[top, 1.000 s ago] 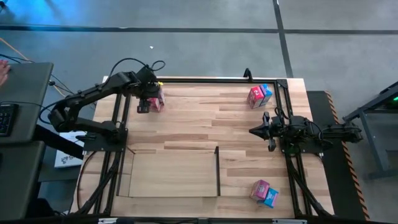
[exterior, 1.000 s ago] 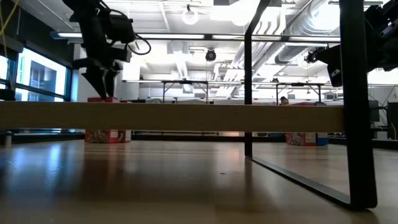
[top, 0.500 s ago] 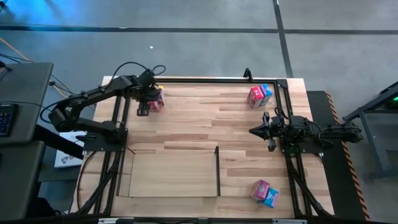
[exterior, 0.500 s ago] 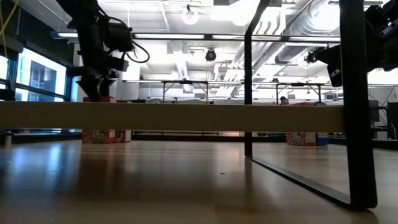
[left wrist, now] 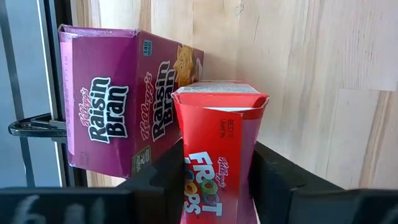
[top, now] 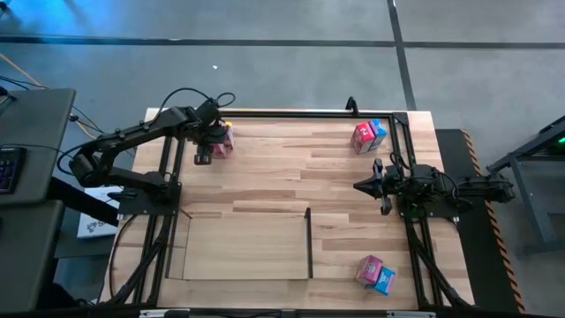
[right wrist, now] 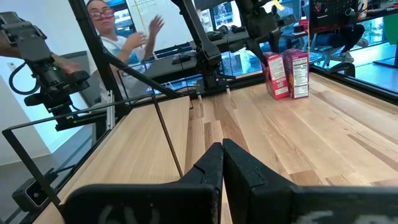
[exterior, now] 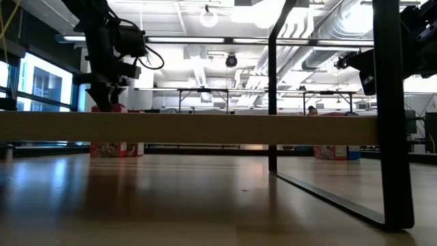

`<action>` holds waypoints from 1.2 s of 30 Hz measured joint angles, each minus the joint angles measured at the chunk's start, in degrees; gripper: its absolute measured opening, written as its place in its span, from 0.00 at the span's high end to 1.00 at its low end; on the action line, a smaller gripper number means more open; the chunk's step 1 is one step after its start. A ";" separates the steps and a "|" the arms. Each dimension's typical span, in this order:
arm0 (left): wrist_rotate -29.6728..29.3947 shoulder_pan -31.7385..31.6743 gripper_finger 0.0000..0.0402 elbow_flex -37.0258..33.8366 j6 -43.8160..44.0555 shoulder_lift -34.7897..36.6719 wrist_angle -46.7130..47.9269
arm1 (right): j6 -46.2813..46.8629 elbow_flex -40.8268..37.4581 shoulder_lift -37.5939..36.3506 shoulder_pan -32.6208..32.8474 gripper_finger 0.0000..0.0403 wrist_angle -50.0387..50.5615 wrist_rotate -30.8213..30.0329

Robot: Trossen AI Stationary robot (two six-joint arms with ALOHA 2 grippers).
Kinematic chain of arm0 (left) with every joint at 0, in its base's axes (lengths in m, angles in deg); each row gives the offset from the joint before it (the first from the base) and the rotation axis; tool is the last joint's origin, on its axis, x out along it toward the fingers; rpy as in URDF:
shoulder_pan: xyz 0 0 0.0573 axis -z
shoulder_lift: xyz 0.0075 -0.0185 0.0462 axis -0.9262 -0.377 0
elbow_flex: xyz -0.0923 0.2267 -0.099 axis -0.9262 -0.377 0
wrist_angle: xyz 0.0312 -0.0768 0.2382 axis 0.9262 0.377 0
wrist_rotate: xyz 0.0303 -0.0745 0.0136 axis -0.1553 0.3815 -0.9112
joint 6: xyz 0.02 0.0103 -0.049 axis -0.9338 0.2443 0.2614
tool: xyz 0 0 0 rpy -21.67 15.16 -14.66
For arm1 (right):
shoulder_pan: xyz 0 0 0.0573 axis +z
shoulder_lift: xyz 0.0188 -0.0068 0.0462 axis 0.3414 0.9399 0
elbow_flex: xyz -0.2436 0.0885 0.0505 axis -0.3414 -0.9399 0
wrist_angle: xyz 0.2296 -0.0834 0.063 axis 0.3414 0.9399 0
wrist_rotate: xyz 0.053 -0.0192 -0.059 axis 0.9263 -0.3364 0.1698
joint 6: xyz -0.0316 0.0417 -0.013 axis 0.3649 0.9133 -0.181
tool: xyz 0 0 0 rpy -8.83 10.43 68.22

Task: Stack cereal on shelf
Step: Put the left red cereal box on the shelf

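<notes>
A red cereal box (left wrist: 217,155) stands beside a magenta cereal box (left wrist: 118,112) at the table's far left (top: 221,141). My left gripper (top: 210,146) is over them, shut on the red box; it also shows in the low view (exterior: 108,101). My right gripper (top: 364,185) is shut and empty above the table's right side. The shelf (top: 243,247), a light wood panel with thin dark side walls, lies at the near middle. My left gripper pinches the red box between its two fingers, on two opposite sides (left wrist: 249,168) of its near part. The fingers (left wrist: 277,186) come from above, pointing down. The box stands next to the magenta box; its middle is hidden behind the shelf panel in the low view.
A pink and a light blue box (top: 368,135) stand at the far right, another such pair (top: 375,274) at the near right. Dark frame rails (top: 309,115) run along the table's edges. A person (right wrist: 109,25) shows beyond the table.
My left gripper has gone down onto the red box, its fingers now at the box's top, and has then kept still. The boxes have stayed in place.
</notes>
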 joint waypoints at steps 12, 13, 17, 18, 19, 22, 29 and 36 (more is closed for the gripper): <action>0.59 0.24 0.70 5.20 5.31 0.02 7.50 | -0.01 0.00 -0.02 0.00 1.00 0.00 0.00; 0.65 0.24 0.70 6.10 5.78 0.02 8.35 | -0.01 0.00 -0.01 -0.01 1.00 0.01 0.01; 1.21 0.24 0.70 9.29 7.62 0.07 11.12 | -0.02 0.00 -0.02 0.01 1.00 -0.01 0.01; 1.51 0.24 0.70 9.93 7.96 0.06 11.26 | 0.00 0.00 -0.01 -0.01 1.00 -0.01 0.01; 2.04 0.24 0.70 10.51 8.09 0.04 11.25 | 0.00 0.00 -0.02 -0.01 1.00 -0.01 0.01; 3.10 0.24 0.70 11.61 8.47 0.09 11.13 | -0.01 0.00 -0.01 0.00 1.00 0.00 0.01; 4.15 1.13 0.70 11.76 8.77 0.09 11.01 | -0.01 0.00 -0.02 -0.01 1.00 0.01 0.00; 8.40 5.08 0.70 11.76 11.14 0.09 11.14 | 0.00 0.00 -0.02 -0.01 1.00 -0.01 -0.01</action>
